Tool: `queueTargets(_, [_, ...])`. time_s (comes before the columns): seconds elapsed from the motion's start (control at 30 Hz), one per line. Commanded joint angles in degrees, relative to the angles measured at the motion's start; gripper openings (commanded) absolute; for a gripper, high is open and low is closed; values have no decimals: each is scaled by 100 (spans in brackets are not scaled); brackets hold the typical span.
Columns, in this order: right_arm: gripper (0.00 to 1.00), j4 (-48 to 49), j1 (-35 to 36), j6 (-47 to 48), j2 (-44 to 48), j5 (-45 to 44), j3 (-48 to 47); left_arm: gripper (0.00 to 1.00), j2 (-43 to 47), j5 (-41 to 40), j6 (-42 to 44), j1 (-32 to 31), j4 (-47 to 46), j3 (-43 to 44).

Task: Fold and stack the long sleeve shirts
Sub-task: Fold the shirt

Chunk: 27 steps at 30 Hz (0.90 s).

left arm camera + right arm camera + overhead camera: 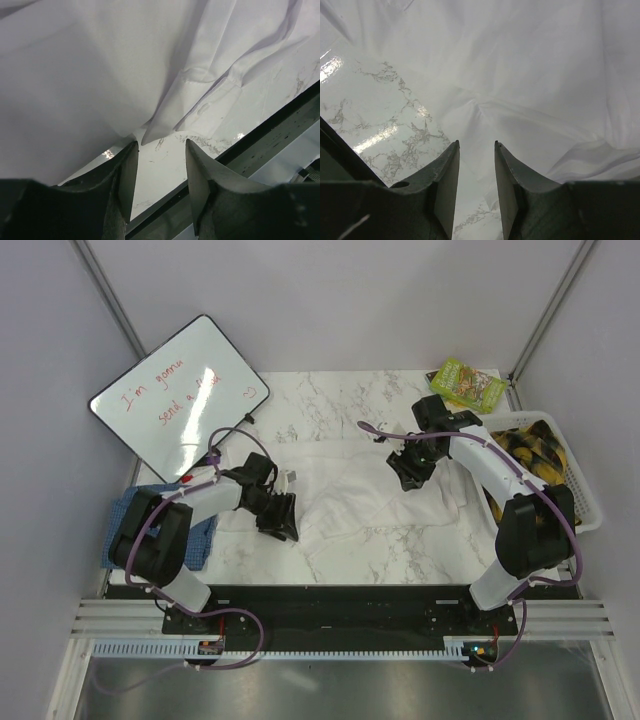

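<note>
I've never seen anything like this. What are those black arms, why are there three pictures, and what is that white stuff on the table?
Those are two robot arms fixed at the table's near edge. One picture looks down from above; the other two come from cameras on each wrist, so you see each claw's own fingers. The left claw and the right claw are both open and hold nothing. The white stuff is a white shirt, spread crumpled on the marble table. A blue shirt lies at the left edge, mostly under the left arm.
</note>
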<state>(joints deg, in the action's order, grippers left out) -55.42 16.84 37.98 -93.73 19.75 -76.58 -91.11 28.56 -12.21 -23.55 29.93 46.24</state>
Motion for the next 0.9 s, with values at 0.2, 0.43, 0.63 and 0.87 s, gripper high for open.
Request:
queueTargets(0.2, [42, -180, -23, 113, 75, 222, -147, 50, 252, -360, -335, -18, -849, -352])
queueTargets(0.43, [42, -171, -32, 114, 66, 258, -130, 41, 260, -359, -370, -18, -893, -370])
queueTargets(0.63, [42, -180, -41, 157, 110, 231, -68, 16, 304, -316, -405, -18, -928, -361])
queueTargets(0.87, [41, -197, -76, 166, 118, 222, -68, 2, 295, -105, 41, -27, -112, 314])
